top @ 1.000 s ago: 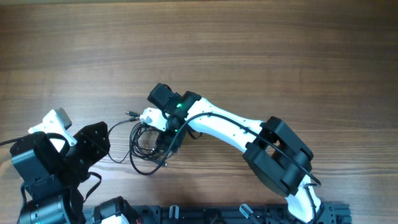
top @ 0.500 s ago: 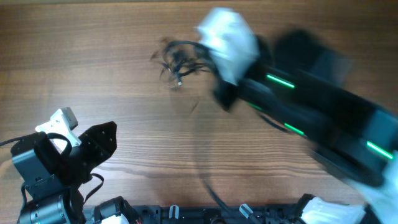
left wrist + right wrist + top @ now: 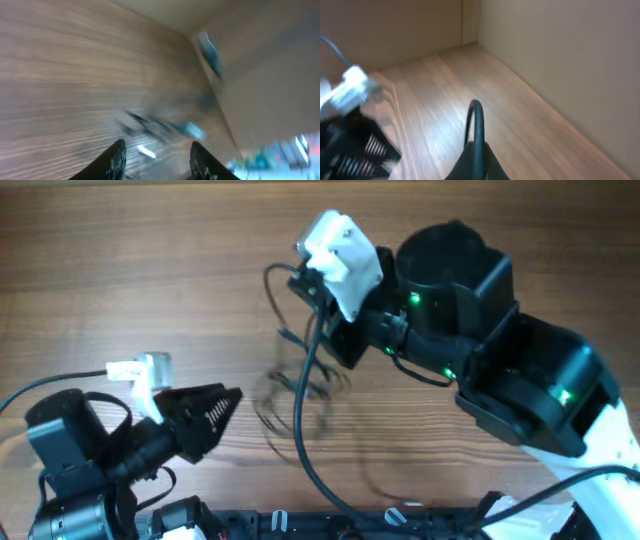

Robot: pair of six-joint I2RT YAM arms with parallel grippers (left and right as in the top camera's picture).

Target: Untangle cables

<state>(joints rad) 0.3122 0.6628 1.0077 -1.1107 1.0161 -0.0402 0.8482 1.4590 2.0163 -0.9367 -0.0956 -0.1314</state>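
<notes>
r gripper [image 3: 474,150] clamped on cable [image 3: 480,125]; l gripper [image 3: 157,147] apart, nr blurry tangle [image 3: 300,392].

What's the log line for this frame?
right hand: shut on cables, raised | left hand: open, empty | cables: motion-blurred, between the hands

A wood-grain table [image 3: 120,260] meets beige walls [image 3: 560,60].

Cables [image 3: 300,392] mid-table [image 3: 120,260]; left gripper [image 3: 230,398] just left of them; right gripper [image 3: 305,280] behind, above, strands reaching it.
</notes>
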